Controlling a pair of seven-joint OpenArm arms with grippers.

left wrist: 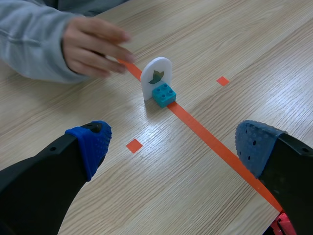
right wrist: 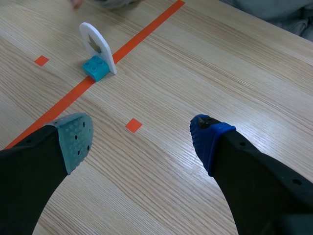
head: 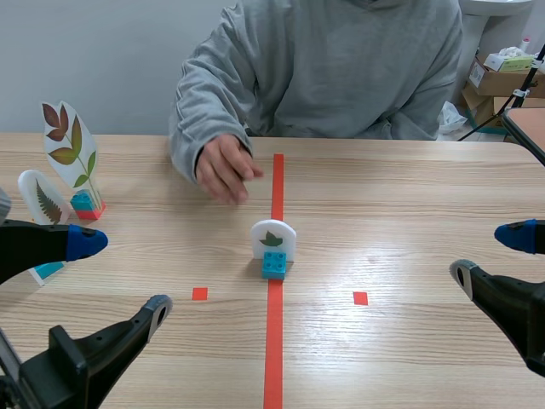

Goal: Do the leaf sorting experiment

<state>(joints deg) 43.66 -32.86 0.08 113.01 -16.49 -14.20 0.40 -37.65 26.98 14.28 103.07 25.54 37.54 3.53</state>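
A small white leaf card (head: 273, 238) stands upright in a teal brick (head: 273, 264) on the orange tape line at the table's middle. It also shows ahead of my left gripper (left wrist: 171, 142) as the card (left wrist: 156, 77), and far ahead of my right gripper (right wrist: 137, 139) as the card (right wrist: 99, 45). Both grippers are open and hold nothing. My left gripper (head: 123, 277) sits low at the left, my right gripper (head: 494, 256) low at the right. A person's hand (head: 223, 167) hovers just behind the card.
Two other leaf cards stand at the far left: a tall one (head: 72, 153) on a red and teal base and a shorter fern one (head: 43, 204) beside my left arm. The person in a grey sweater (head: 341, 68) sits across the table. Boxes (head: 502, 77) lie at the back right.
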